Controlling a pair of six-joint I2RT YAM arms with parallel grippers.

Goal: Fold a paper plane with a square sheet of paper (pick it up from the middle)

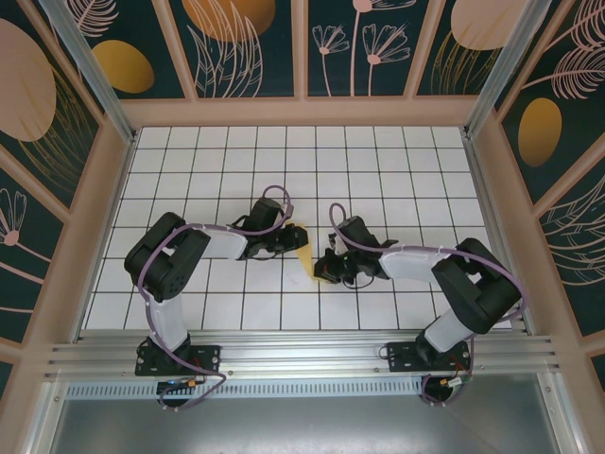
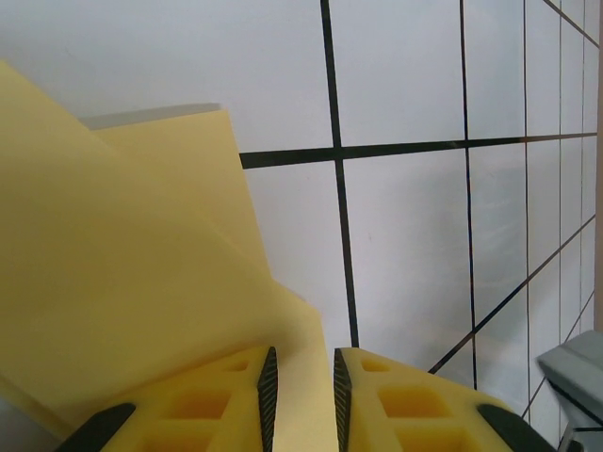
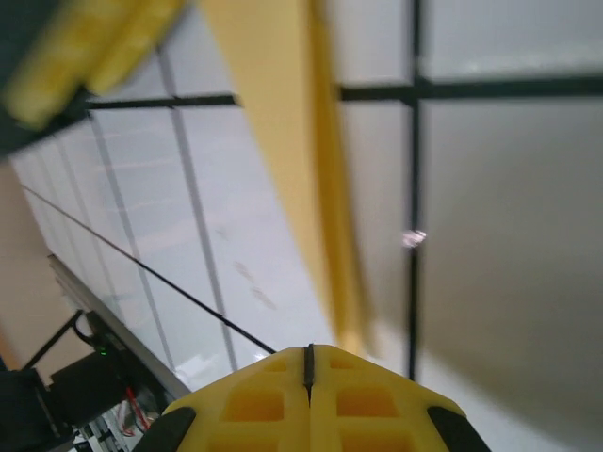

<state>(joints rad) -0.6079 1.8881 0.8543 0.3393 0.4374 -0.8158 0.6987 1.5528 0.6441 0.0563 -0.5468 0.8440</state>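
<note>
White grid table (image 1: 378, 170): sq tiles, thin black lines, flat & bare toward far side. Round the table on 3 sides: dark teal wall panels (image 1: 255, 47) w/ orange blobs & pink leaf/flower line-art, tan wood trim (image 1: 302, 112) btwn panels & table. Alu posts (image 1: 87, 66) lean up from table's far corners, L & R. Along table's near edge: alu rail (image 1: 302, 359); nearer than that, a grey metal sheet (image 1: 302, 426).

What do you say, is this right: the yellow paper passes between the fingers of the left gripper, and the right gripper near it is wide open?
Not fully. The right gripper is not wide open: the right wrist view shows its two fingers pressed together. The rest stands: the yellow paper passes between the fingers of the left gripper.
</note>
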